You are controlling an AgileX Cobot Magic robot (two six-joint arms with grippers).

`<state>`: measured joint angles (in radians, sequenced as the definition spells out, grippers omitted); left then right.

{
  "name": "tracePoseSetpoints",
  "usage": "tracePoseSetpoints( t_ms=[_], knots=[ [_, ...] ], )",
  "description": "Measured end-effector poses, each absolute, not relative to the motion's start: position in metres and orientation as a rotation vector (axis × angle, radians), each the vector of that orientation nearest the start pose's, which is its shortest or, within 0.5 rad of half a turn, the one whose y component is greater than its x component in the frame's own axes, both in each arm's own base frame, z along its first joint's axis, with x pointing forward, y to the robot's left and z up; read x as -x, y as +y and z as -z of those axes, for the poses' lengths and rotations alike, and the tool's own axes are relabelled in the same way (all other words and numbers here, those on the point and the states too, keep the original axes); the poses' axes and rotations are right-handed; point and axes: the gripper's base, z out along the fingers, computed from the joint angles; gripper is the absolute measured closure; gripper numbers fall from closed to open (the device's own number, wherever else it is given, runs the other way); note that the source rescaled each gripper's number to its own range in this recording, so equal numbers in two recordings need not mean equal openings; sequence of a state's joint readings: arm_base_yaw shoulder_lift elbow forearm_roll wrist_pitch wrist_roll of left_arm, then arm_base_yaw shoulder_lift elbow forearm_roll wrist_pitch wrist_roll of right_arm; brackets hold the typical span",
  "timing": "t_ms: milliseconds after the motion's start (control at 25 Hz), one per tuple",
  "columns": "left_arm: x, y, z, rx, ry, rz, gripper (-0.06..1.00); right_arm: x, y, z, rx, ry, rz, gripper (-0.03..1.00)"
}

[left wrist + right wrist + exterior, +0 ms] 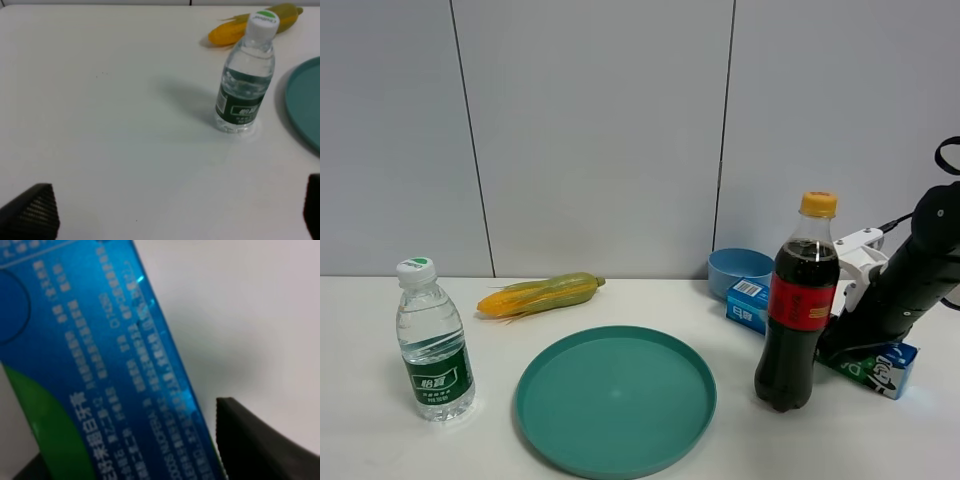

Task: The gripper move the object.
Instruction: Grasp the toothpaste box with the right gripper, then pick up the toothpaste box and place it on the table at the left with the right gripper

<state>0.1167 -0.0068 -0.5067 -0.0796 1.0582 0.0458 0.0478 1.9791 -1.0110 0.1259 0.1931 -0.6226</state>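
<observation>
A: Cardboard is looking light, stiff, crushable. Where is the toothpaste box (885, 368) lying?
B: Flat on the table (920, 440), just behind the cola bottle (798, 300). The right claw (842, 348) is straddling its long sides, a sensible hold; I am not seeing whether it is pinching

Box look: a long, narrow cardboard toothpaste box (885, 368), glossy blue with a green patch and small white print.
Box pose: lies flat and runs from far left to near right. Both ends show, but its middle is hidden in the high view.
Box place: on the right side of the table (910, 440).
Tool look: the right tool (842, 347) has black jaws and white parts on a dark arm, angled down from the right.
Tool grip: the jaws straddle the box across its width, with one black finger (260, 445) against each long edge.
</observation>
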Motion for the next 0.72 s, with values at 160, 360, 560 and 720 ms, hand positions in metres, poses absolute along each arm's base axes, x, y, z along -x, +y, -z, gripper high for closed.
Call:
tracePoseSetpoints(
  t_ms=[160, 360, 560, 720],
  knots=[
    [0.006, -0.007, -0.28, 0.068, 2.025, -0.008, -0.06, -0.361, 0.02, -0.113, 0.74, 2.59, 0.096, 0.91],
    [0.006, -0.007, -0.28, 0.068, 2.025, -0.008, -0.06, -0.355, 0.021, -0.129, 0.731, 2.608, 0.071, 0.97],
    [0.006, -0.007, -0.28, 0.068, 2.025, -0.008, -0.06, -0.349, 0.022, -0.145, 0.726, 2.62, 0.048, 0.97],
    [0.006, -0.007, -0.28, 0.068, 2.025, -0.008, -0.06, -0.343, 0.023, -0.155, 0.732, 2.639, 0.028, 0.97]
  ],
)
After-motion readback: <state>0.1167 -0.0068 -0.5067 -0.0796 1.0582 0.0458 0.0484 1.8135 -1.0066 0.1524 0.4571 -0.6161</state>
